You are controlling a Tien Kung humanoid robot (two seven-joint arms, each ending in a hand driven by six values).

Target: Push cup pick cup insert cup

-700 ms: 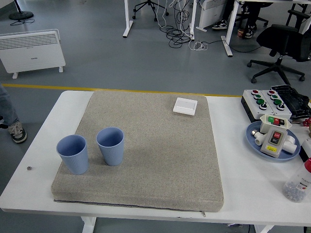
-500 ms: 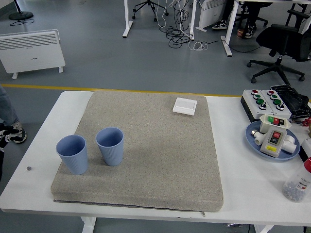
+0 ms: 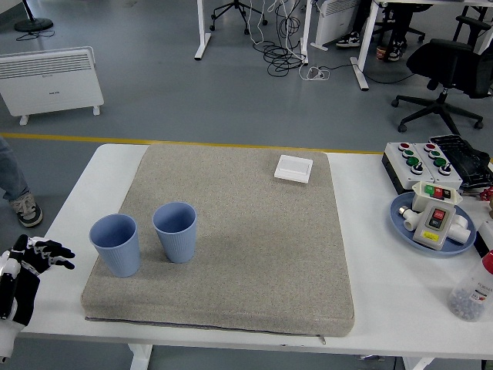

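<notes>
- A grey mat [image 3: 254, 231] covers most of the white table [image 3: 400, 308] and serves as the landmark here.
- Two blue cups stand upright on the mat's near-left part, open ends up, both empty as far as shows.
- The left cup [image 3: 116, 244] sits close to the mat's left edge; the right cup [image 3: 176, 231] stands just beside it, a little farther from the near edge, with a narrow gap between them.
- The left hand [image 3: 35, 266] comes in at the table's left edge, off the mat and to the left of the left cup, apart from it.
- Its black fingers [image 3: 55, 255] are spread and loosely extended toward the mat, holding nothing.
- Nothing lies between the hand and the left cup but bare table and the mat's raised edge.
- A small white square box [image 3: 293, 168] rests flat near the mat's far edge, right of centre, well apart from the cups.
- Off the mat's right side, a blue plate [image 3: 402, 223] holds a switch unit [image 3: 435, 218] with green, red and yellow parts.
- Beyond the plate, by the mat's far-right corner, sits a button box [image 3: 416, 160] with red and green buttons.
- A clear bottle [image 3: 474, 290] with a red cap stands off the mat's near-right corner, at the picture's edge.
- A tiny dark speck [image 3: 46, 267] lies on the table left of the mat, close to the hand.
- A shoe [image 3: 28, 210] and trouser leg show on the floor beyond the table's left end.
</notes>
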